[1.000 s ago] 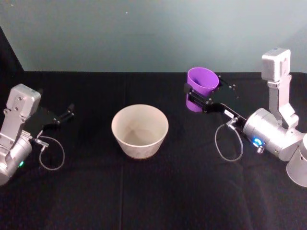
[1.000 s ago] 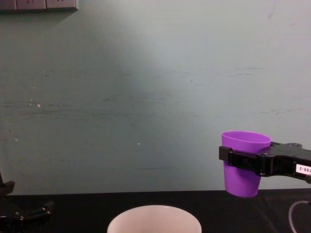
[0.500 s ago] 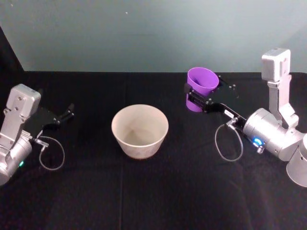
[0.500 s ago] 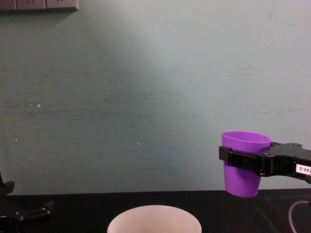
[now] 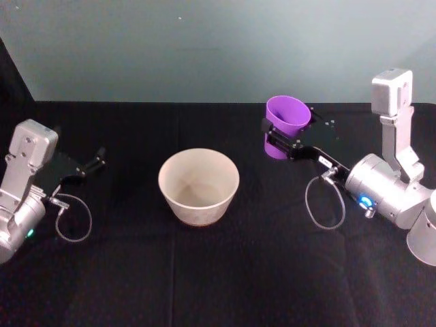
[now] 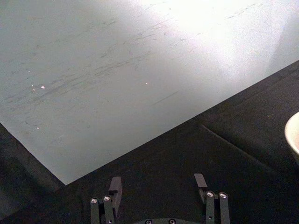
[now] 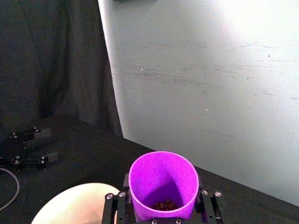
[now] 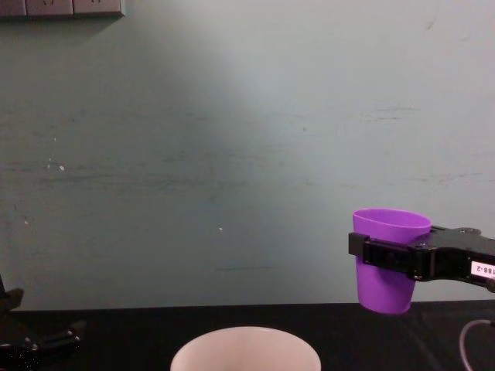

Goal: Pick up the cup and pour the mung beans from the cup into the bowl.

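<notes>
The purple cup hangs upright above the table, to the right of the white bowl. My right gripper is shut on the cup, its black fingers clamped on both sides. Looking down from the right wrist, the cup has mung beans at its bottom, with the bowl below and beside it. The bowl stands on the black table. My left gripper rests open at the table's left side, its fingers spread with nothing between them.
A black cloth covers the table. A pale green wall stands close behind it. A loop of cable hangs under the right arm, and another lies by the left arm.
</notes>
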